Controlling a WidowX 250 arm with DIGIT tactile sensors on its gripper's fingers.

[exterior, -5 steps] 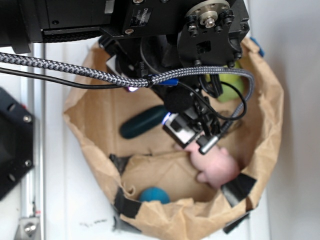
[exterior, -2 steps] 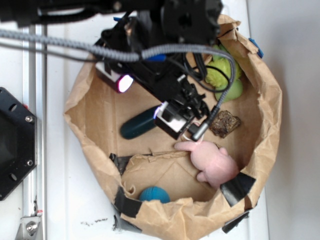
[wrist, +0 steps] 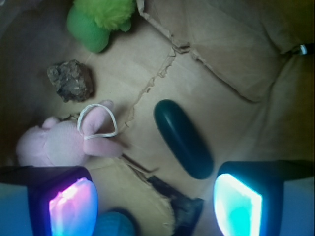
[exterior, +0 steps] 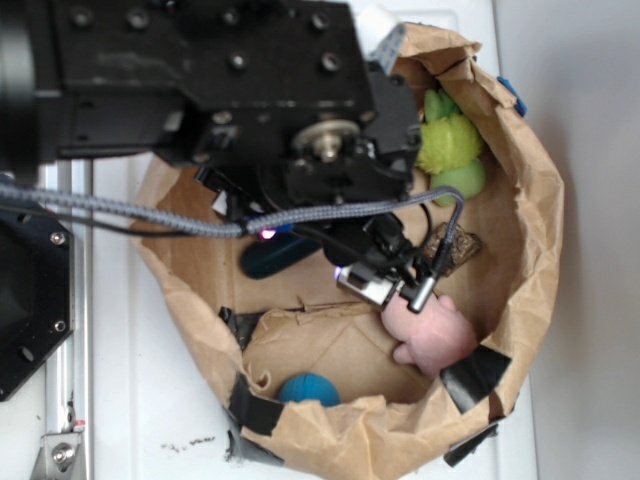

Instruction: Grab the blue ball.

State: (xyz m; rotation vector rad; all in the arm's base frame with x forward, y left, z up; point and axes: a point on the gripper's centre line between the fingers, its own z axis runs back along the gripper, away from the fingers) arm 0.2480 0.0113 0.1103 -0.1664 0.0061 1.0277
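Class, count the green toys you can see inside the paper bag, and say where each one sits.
1: a fuzzy lime-green toy with smooth green ends, at the bag's far corner. The arm may hide others.

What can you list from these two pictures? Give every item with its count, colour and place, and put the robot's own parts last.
paper bag: 1, brown, open, holding all the items
blue ball: 1, teal-blue, bag's lower fold near the rim
capsule-shaped object: 1, dark teal, bag floor, middle
plush bunny: 1, pink, white band round one ear
rock-like lump: 1, brown-grey, between bunny and green toy
fuzzy toy: 1, green, far end of bag
black tape: several pieces, bag rim
gripper: 1, black, fingers lit, spread apart, empty, above bag floor
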